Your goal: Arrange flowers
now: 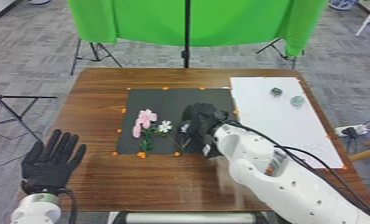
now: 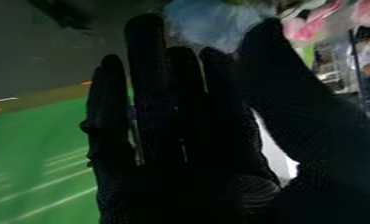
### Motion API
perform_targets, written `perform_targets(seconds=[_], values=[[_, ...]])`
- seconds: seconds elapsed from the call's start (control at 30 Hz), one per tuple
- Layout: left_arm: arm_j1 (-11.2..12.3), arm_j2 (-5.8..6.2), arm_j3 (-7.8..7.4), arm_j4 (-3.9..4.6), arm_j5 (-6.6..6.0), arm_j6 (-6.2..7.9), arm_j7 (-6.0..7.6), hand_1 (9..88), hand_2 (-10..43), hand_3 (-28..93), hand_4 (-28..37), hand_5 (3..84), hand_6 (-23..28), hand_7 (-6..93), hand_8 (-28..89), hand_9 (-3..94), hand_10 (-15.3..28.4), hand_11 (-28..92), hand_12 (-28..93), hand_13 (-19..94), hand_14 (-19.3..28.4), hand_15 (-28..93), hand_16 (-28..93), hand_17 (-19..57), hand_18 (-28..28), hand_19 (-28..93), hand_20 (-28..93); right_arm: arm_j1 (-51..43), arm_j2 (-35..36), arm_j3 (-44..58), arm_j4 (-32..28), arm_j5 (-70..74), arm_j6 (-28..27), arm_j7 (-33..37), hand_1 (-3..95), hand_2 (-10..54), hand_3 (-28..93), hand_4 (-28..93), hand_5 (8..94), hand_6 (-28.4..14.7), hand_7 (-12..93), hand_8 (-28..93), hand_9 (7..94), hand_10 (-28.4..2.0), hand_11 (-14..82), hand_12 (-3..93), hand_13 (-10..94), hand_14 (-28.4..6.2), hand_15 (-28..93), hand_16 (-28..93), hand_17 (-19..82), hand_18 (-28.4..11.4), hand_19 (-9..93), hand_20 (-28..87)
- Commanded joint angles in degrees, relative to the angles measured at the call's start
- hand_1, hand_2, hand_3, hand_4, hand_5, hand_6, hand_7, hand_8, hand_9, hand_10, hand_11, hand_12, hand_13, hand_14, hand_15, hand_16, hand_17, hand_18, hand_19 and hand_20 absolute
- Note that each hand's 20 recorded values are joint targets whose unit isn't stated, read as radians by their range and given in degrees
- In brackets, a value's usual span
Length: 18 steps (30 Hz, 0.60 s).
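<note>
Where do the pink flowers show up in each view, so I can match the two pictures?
Head view: the pink flowers are on the dark mat, to the left of the right hand.
Right wrist view: the pink flowers show just past that hand's thumb.
Shared landmark: the green cloth.
</note>
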Motion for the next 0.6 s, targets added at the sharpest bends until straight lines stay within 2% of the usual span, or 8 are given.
perform_targets(seconds=[0.03,0.13,0.27,0.37,0.4,0.47,0.5,0.6], values=[[-0.51,-0.77,1.06,0.97,0.28,0.18,-0.32,27.7,21.2,76,-28.3,48.6,7.8,12.2,-9,41.6,14.8,21,12,32,13.9,38,-6,-4.4,14.2,33,18,-5.06,2.41,11.43,-2.88,5.23,3.27,4.6,44.3,-9.5,74,-28,52.5,-2.3,12,-12,47.9,-12.1,7.8,11.6,54,-13.4,39,19,24,-21.8,74,35],[-0.79,-0.94,1.13,1.08,0.18,-0.26,-0.31,27.7,21.3,76,-28.3,48.7,7.8,12.3,-9,41.5,14.8,21,12,32,13.9,38,-6,-4.3,14.2,33,18,-8.16,5.77,17.75,-4.61,3.7,-1.29,4.58,40.1,-9.5,72,-28,43.4,-4.7,9,-11,40.6,-14.1,6.5,11.3,47,-15.2,37,17,22,-22.3,74,34],[-0.49,-0.78,0.89,0.91,0.3,-0.64,-0.38,27.7,21.3,76,-28.3,48.7,7.9,12.4,-9,41.5,14.9,21,12,32,14.0,38,-6,-4.3,14.2,33,18,-9.88,9.65,23.17,-0.23,1.5,1.12,7.91,35.6,-9.5,74,-28,41.1,-5.2,7,-9,37.1,-15.3,5.2,11.5,37,-17.2,22,18,17,-22.0,65,28],[-0.38,-0.97,0.86,0.78,-0.82,-1.88,0.03,27.7,21.2,76,-28.3,48.5,7.9,12.4,-9,41.5,14.9,21,12,32,13.9,38,-6,-4.3,14.1,33,18,-10.33,11.23,26.94,3.47,0.31,0.65,10.52,36.5,-9.5,75,-28,41.1,-5.2,8,-9,34.7,-14.8,5.3,11.2,31,-17.9,14,19,14,-20.7,59,24],[-0.19,-1.05,0.88,0.68,-0.45,-2.15,-0.04,27.6,21.2,76,-28.3,48.4,7.9,12.4,-9,41.4,14.9,21,12,32,13.9,38,-6,-4.3,14.2,33,18,-10.47,11.63,28.2,4.36,0.05,-1.76,11.11,36.6,-9.5,75,-28,41.0,-5.1,8,-9,34.1,-14.3,5.3,11.0,30,-18.0,12,19,13,-20.6,59,23],[-0.07,-1.28,0.96,0.74,0.2,-2.82,-0.28,27.6,21.1,76,-28.3,48.3,7.9,12.4,-9,41.1,14.9,21,12,32,13.9,38,-6,-4.3,14.1,33,18,-10.41,12.08,29.29,6.66,0.6,-1.9,11.49,37.2,-9.5,75,-28,38.8,-4.1,8,-9,31.6,-12.9,4.8,10.3,28,-17.7,8,20,12,-20.6,57,22],[0.17,-1.45,0.93,0.97,0.88,-4.0,-0.64,27.6,20.9,76,-28.3,48.1,7.9,12.3,-9,41.1,14.9,21,12,32,13.9,38,-6,-4.3,14.1,33,18,-10.38,12.46,29.38,7.4,0.5,-1.42,11.75,38.1,-9.5,75,-28,37.4,-3.5,8,-10,29.6,-12.9,4.7,9.8,26,-17.5,6,20,11,-20.6,55,21],[0.78,-1.59,0.83,0.83,1.51,-4.58,-1.08,28.0,20.4,76,-28.3,47.9,7.0,12.5,-9,40.5,14.6,20,12,31,13.8,38,-6,-4.2,14.1,32,17,-9.79,12.81,28.61,9.91,-1.59,1.69,11.17,39.7,-9.5,74,-28,34.7,-3.4,8,-10,25.5,-12.5,4.5,8.7,22,-17.1,2,21,9,-20.1,53,21]])
